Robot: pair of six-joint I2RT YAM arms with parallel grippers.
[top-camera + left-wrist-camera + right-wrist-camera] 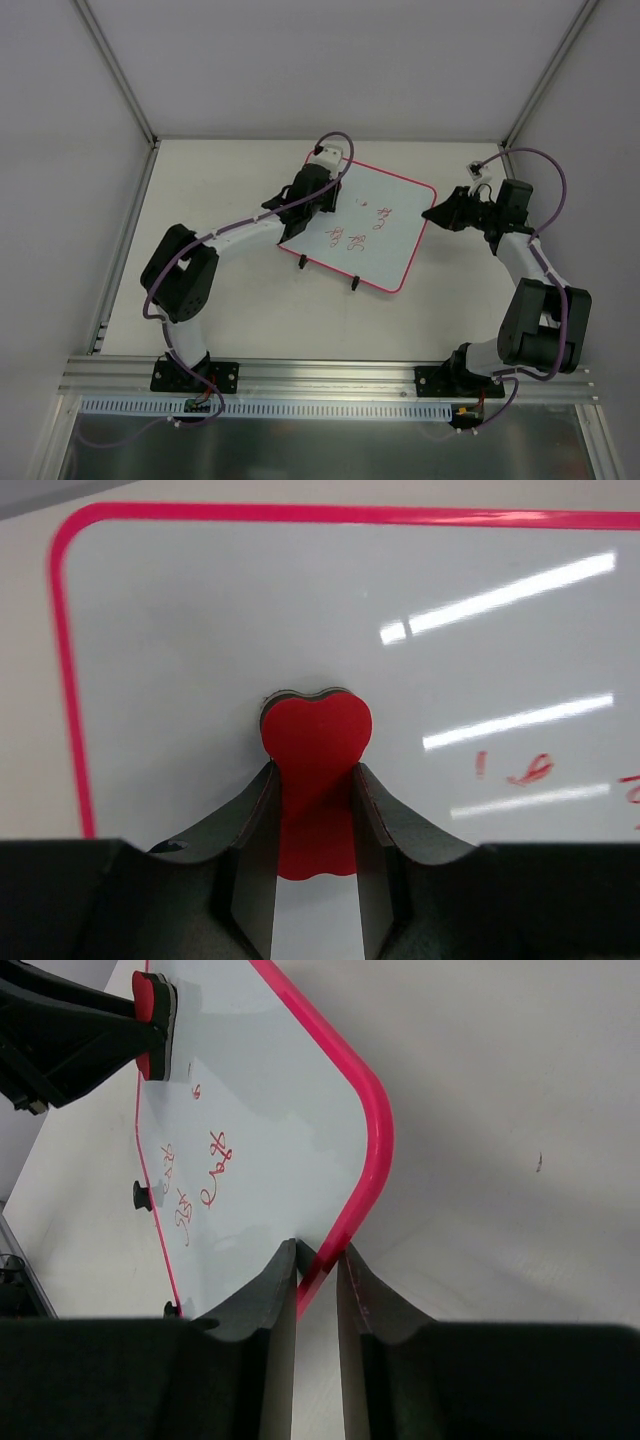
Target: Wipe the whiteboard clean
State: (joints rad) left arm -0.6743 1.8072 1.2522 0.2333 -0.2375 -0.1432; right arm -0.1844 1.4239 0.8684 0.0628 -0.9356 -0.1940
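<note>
The whiteboard (372,215) is seen tilted up off the desk (200,190), between the two hands. Its pink frame (372,1150) is pinched at one edge by the right hand (318,1260), whose jaws are shut narrowly on it. A red eraser (315,745) is held between the fingers of the left hand (315,780) and pressed flat to the white surface just ahead of that hand, close to a rounded corner. Red marks (357,238) are found between the hands, nearer the black feet (302,263).
</note>
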